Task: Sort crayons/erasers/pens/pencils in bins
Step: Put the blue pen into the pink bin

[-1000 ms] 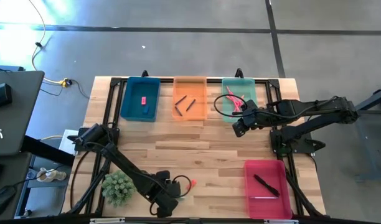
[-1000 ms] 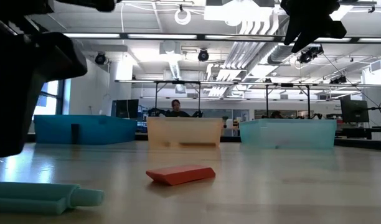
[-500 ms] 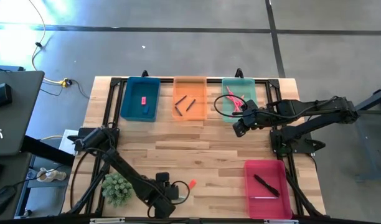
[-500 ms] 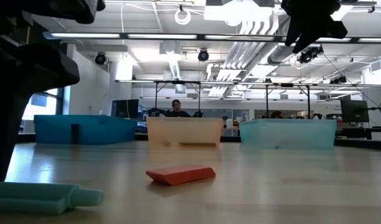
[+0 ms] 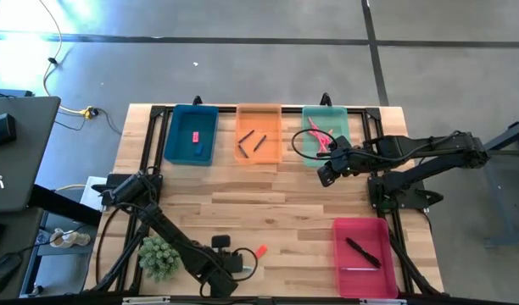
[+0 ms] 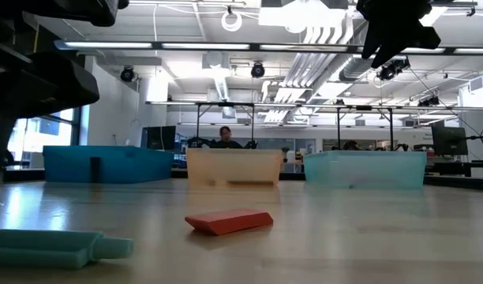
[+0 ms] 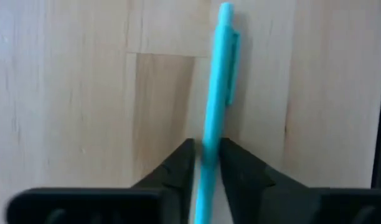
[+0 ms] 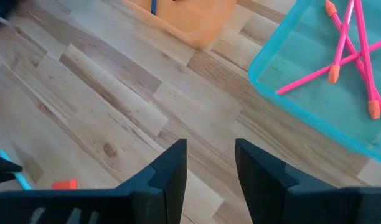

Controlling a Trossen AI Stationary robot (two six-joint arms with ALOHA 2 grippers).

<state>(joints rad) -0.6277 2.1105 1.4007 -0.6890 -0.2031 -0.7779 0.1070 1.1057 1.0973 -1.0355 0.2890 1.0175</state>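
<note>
Wooden bench (image 5: 268,182), near edge: my left jaws (image 7: 206,163) are closing around the light blue pen (image 7: 216,87). Right jaws (image 8: 209,163), spread, hang beside the light green-teal bin (image 8: 284,93).

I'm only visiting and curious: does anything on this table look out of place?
Two things lie outside the trays: an orange-red eraser on the bare wood, and a light blue pen between the left gripper's fingers. A spiky green plant sits at the table's near left corner.

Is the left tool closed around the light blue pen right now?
Not yet, in the left wrist view the left tool has both dark fingers still closing around the light blue pen lying on the wooden table.
</note>
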